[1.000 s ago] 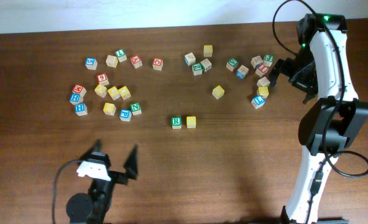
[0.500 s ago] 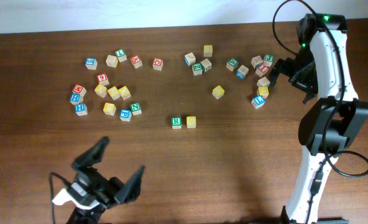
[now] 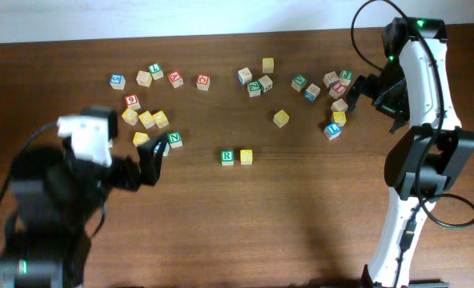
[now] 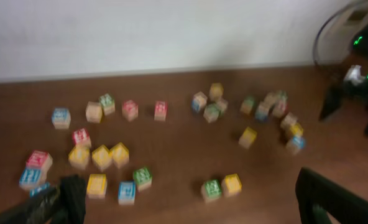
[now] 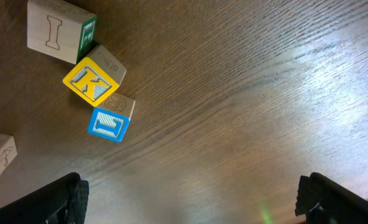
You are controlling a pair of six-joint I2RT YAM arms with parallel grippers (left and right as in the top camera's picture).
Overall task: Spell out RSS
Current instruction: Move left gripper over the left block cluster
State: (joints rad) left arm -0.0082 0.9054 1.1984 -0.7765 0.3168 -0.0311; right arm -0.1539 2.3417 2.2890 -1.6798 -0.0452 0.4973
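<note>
Jaws gaping empty, left gripper (image 4: 187, 208) is swinging up toward the left cluster (image 3: 146, 120), likely hunting the last S; R cube (image 3: 227, 156) and yellow cube (image 3: 247, 157) are waiting side by side mid-table; right gripper (image 5: 196, 208), far right, is likewise gaping empty.

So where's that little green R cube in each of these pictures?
Overhead: the green R cube lies near the middle of the table, below the scattered cubes.
Left wrist: low in the picture, a little right of centre, too blurred to read the letter.
Right wrist: not in it.
Shared landmark: the yellow cube close beside it on the right, in the overhead and left wrist views.
</note>
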